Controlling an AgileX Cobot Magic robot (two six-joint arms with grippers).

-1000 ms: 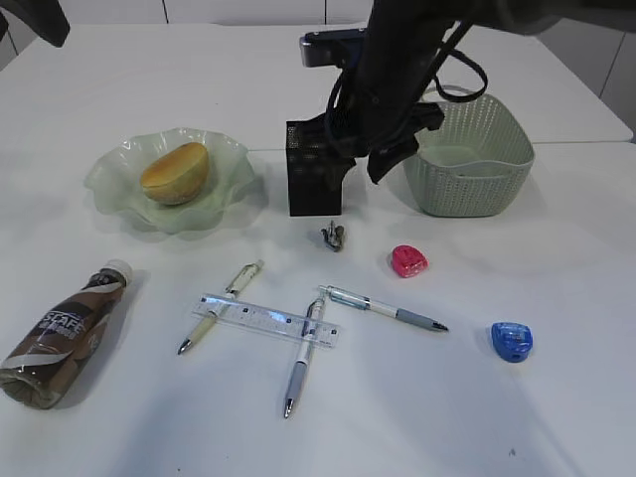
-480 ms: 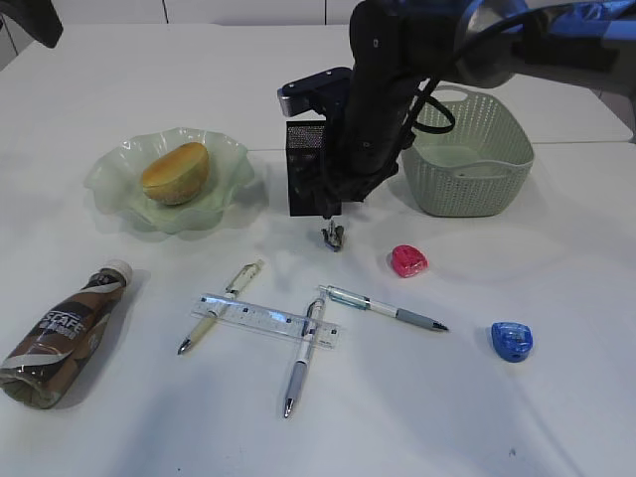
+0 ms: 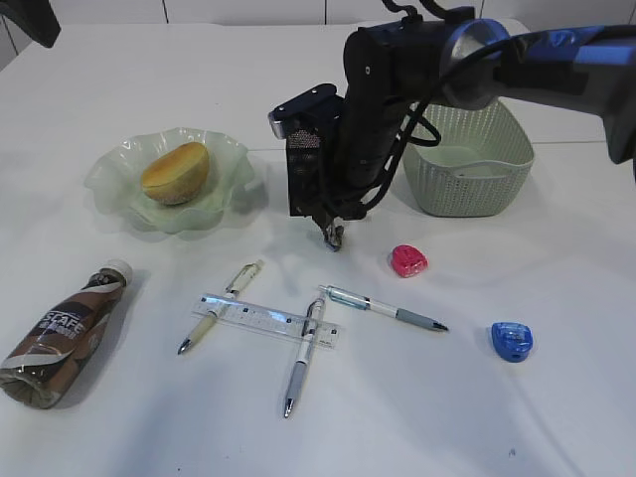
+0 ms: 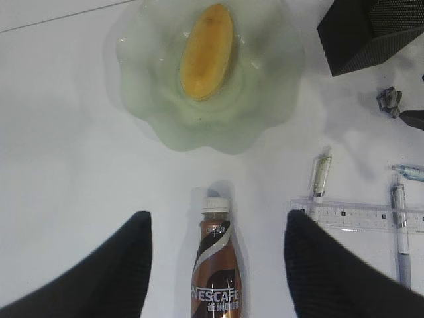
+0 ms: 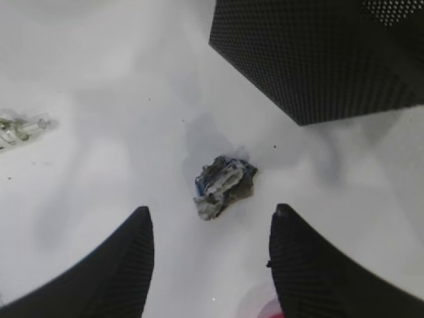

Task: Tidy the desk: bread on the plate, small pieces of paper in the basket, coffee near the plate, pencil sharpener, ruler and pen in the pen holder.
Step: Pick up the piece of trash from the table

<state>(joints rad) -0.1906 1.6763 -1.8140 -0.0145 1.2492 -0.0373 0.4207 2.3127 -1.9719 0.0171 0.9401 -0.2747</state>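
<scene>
My right gripper hangs open just above a greyish crumpled piece of paper, which lies a little ahead of its open jaws in front of the black mesh pen holder. The left gripper is open, high above the lying brown coffee bottle, empty. The bread rests on the green wavy plate. A clear ruler lies across two pens; a third pen lies to the right. The blue pencil sharpener sits at front right. The sage basket stands behind.
A small pink object lies right of the paper wad; sharpener or paper, I cannot tell. The right arm hides much of the pen holder in the exterior view. The coffee bottle lies at the front left of the desk.
The right arm has turned and come down in front of the pen holder, over the grey paper wad. Nothing on the desk has moved.
</scene>
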